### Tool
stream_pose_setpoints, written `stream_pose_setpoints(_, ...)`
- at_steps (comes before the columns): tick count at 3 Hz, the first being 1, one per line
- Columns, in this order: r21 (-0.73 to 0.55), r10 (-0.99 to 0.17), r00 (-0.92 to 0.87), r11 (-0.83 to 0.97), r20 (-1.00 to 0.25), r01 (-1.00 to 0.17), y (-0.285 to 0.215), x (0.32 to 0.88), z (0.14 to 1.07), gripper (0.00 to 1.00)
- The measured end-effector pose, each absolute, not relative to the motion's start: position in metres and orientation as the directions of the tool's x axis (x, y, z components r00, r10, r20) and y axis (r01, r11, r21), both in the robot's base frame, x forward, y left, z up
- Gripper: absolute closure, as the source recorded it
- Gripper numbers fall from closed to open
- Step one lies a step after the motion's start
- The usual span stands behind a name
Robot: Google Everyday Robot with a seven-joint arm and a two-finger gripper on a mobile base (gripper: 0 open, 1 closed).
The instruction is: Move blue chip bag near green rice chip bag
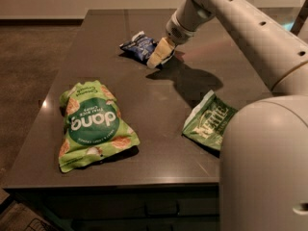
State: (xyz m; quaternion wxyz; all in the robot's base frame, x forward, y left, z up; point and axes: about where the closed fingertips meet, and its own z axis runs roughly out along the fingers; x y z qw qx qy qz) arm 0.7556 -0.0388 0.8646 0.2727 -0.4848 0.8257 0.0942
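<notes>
The blue chip bag (138, 46) lies at the back middle of the dark table (159, 109). My gripper (160, 55) is at the bag's right end, low over the table, and covers that end of the bag. Whether it touches the bag I cannot tell. The green rice chip bag (94, 124), lime green with a dark "dang" circle, lies flat at the front left, well apart from the blue bag.
A flatter green Kettle bag (208, 121) lies at the front right, partly hidden by my arm (250, 37), which fills the right side of the view. The table's front edge (110, 182) runs close below the rice chip bag.
</notes>
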Motion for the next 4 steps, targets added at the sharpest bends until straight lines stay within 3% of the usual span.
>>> stream_pose_setpoints(1, -0.100, -0.747, -0.395, 0.520, -0.534, -0.849, -0.0335, 0.7640, 0.8562, 0.00)
stream_pose_setpoints(2, -0.097, -0.749, -0.410, 0.529, -0.521, -0.843, -0.0339, 0.7699, 0.8506, 0.18)
stream_pose_setpoints(4, -0.087, -0.741, -0.416, 0.534, -0.526, -0.841, -0.0413, 0.7680, 0.8566, 0.65)
